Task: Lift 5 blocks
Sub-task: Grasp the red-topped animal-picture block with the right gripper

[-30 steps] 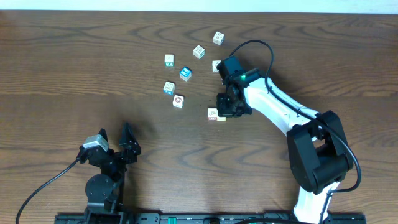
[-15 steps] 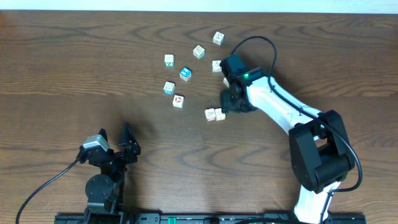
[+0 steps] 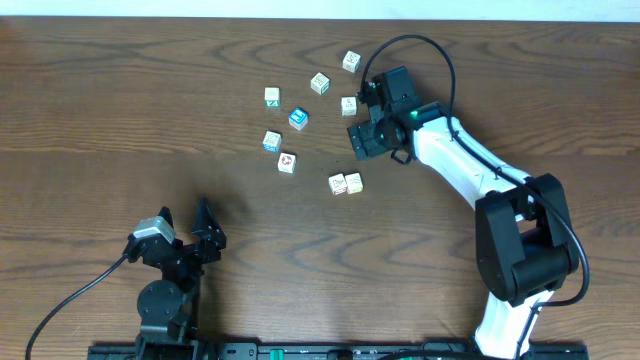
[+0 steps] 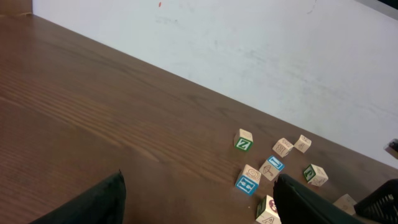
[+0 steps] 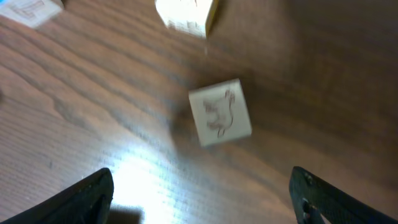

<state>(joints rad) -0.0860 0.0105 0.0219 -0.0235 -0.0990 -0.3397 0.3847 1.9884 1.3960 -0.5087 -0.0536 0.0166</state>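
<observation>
A dark brown wood-grain table (image 3: 120,100) holds a loose scatter of small cubes toward its far side; the white-and-black right arm (image 3: 465,168) reaches over them, while the black left arm (image 3: 165,290) sits at the near edge, well apart from them; the right gripper (image 3: 366,140) hangs with its fingers spread wide and nothing between them, and the left gripper (image 3: 186,218) is likewise spread and empty. The tiny cream-white picture blocks (image 3: 338,184) all lie on the table, none lifted: two touch side by side just nearer than the right gripper; a red-ring block (image 3: 287,161) lies to their left; others sit farther back around a bright blue-topped cube (image 3: 298,118) and a white cube with teal-blue edges (image 3: 271,141). They look light, rigid and smooth-faced, likely to skid or twist if caught on a corner; the sound hold is square across two opposite flat faces, centred; the touching pair leaves no gap for a finger, so each is best taken on its free sides. In the blurred right wrist view a cream cube with a faint line drawing (image 5: 219,112) lies ahead of the spread fingers, untouched; which cube of the overhead scatter it is cannot be told; two more are cut off by the top edge; the prints are too small to read from above.
</observation>
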